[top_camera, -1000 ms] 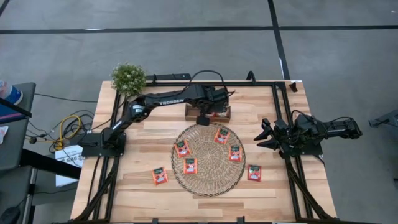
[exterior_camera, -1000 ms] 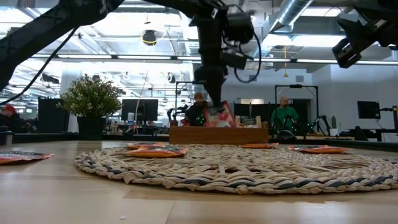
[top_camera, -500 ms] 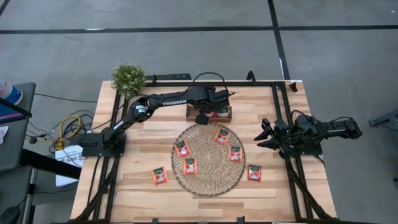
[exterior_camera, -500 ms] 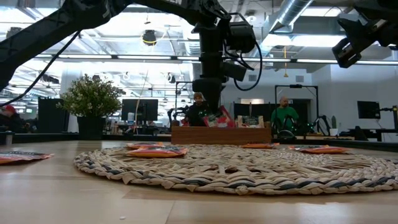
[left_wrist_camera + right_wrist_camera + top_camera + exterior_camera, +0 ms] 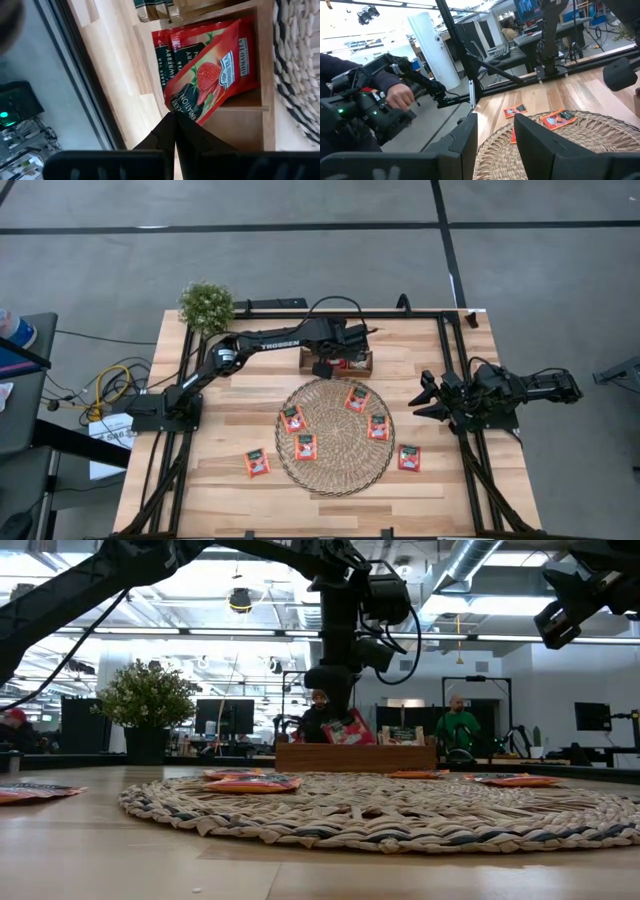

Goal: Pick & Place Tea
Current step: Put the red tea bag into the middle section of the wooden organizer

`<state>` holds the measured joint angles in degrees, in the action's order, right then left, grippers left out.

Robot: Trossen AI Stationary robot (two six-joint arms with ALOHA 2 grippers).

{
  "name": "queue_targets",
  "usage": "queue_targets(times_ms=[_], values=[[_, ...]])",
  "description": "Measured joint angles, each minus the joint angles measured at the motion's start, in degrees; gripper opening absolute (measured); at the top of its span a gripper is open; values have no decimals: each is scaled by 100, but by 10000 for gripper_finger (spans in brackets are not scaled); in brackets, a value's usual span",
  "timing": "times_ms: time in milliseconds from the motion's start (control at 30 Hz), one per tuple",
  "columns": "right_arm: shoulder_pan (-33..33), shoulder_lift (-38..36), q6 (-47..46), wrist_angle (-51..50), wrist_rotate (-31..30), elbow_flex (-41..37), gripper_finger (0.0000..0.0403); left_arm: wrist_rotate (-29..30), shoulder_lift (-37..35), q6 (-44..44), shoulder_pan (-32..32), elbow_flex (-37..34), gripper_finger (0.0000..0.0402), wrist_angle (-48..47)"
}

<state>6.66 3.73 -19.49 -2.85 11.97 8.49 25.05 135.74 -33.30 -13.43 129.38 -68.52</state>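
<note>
A strawberry tea sachet is pinched at one corner by the left gripper, hanging slantwise into the wooden tray compartment directly ahead.

Left arm: stretched from its base at the table's left edge toward the far middle, forearm level, wrist bent down. Left gripper: pointing downward, fingers pressed together, pinching a corner of a red tea sachet. Right arm: folded at the table's right edge, raised above the surface, idle. Right gripper: facing the table's middle, fingers parted, holding nothing.
</note>
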Motion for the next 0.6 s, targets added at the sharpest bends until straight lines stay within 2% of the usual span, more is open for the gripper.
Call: queue_targets(times_ms=[600], values=[[0,1,-2,2,0,0,121,331,-4,-249,196,2,0,480]])
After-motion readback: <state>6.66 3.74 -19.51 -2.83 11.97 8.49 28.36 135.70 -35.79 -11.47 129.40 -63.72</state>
